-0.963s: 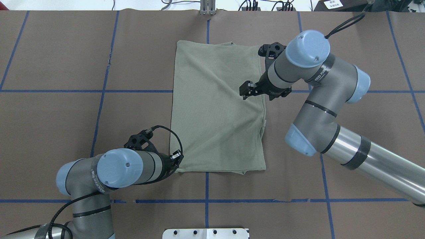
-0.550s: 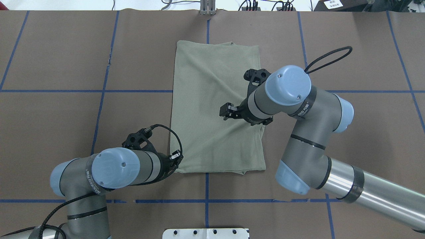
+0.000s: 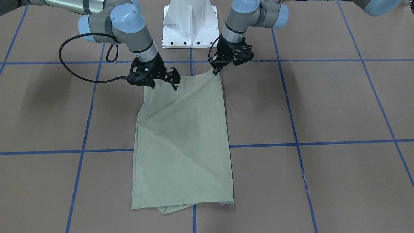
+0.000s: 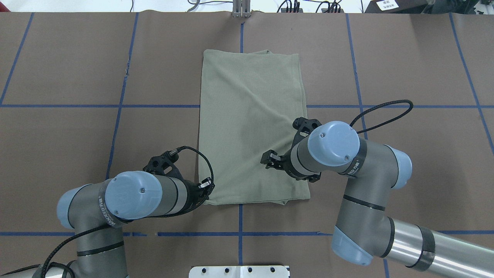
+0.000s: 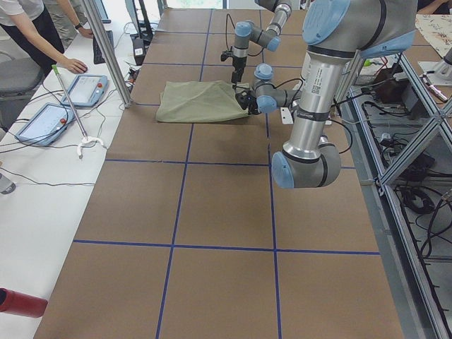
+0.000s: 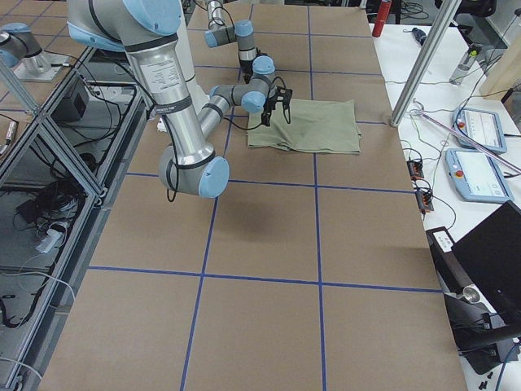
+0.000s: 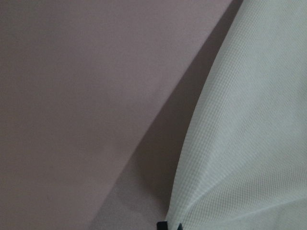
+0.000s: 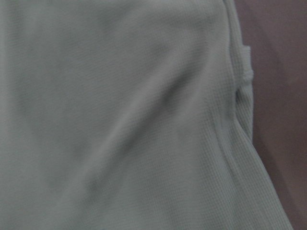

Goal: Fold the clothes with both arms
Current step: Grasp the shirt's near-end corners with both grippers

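We find the pale green shirt (image 4: 249,116) folded into a long rectangle and lying flat near the middle of the brown counter (image 4: 69,61). Its long sides run away from the robot, and one of the blue tape lines (image 4: 154,105) passes under it. At the far end a small tongue of a lower layer peeks out from beneath the top layer, which the front-facing view shows best. Our left hand (image 3: 214,71) sits at the near corner of the shirt on the robot's left, and its jaws are closed on the cloth there. In the front-facing view that corner is drawn up into a small peak. In the left wrist view the two dark fingertips (image 7: 162,225) stand close together at the bottom edge of the picture with the edge of the knit pinched between them and bare counter to one side. Our right hand (image 4: 268,161) hangs over the near right part of the shirt, a little in from its right edge and short of the near hem. Its two fingers stand apart with nothing between them, and we cannot tell whether their tips touch the fabric. The right wrist view is filled with soft creases of the green knit, with the layered edge of the shirt and a strip of counter down one side. The white pedestal (image 3: 189,22) stands near the near hem but apart from it, and in the exterior left view a person (image 5: 28,28) stands past the far side of the counter.
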Robot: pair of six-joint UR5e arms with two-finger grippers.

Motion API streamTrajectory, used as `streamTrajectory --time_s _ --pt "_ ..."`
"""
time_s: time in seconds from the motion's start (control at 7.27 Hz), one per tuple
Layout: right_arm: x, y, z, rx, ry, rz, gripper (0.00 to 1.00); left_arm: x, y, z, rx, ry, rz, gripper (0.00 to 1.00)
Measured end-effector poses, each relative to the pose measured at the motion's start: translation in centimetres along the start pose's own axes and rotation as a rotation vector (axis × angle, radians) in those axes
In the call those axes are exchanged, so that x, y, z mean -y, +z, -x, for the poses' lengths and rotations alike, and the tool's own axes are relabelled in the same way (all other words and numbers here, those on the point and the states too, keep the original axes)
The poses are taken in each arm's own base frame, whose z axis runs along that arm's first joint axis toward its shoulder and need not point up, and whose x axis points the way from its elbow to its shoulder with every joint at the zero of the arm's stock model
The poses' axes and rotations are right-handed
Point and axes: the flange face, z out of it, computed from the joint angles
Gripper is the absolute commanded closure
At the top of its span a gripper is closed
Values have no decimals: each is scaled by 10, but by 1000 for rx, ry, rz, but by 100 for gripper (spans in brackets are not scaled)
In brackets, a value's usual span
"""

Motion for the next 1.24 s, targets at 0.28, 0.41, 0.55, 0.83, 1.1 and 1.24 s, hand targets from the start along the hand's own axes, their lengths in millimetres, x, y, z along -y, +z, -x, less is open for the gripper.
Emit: streamTrajectory --time_s 0.28,0.41,0.55,0.83,1.1,1.24 --pt "-16 17 -15 -65 90 2 0 -1 0 -1 -1 1 3 100" --pt "-24 22 -18 -89 121 -11 0 -2 0 -1 -2 1 3 100" --pt "-32 23 -19 -97 154 -17 0 -2 0 -1 -2 1 3 100" --pt "-45 29 -21 -104 197 -33 0 -2 0 -2 -4 2 3 100" --pt "-52 34 -23 -109 206 -46 0 -2 0 -3 -5 2 4 100" --pt "-53 36 -24 -113 206 -48 6 -3 -1 -3 -6 2 4 100"
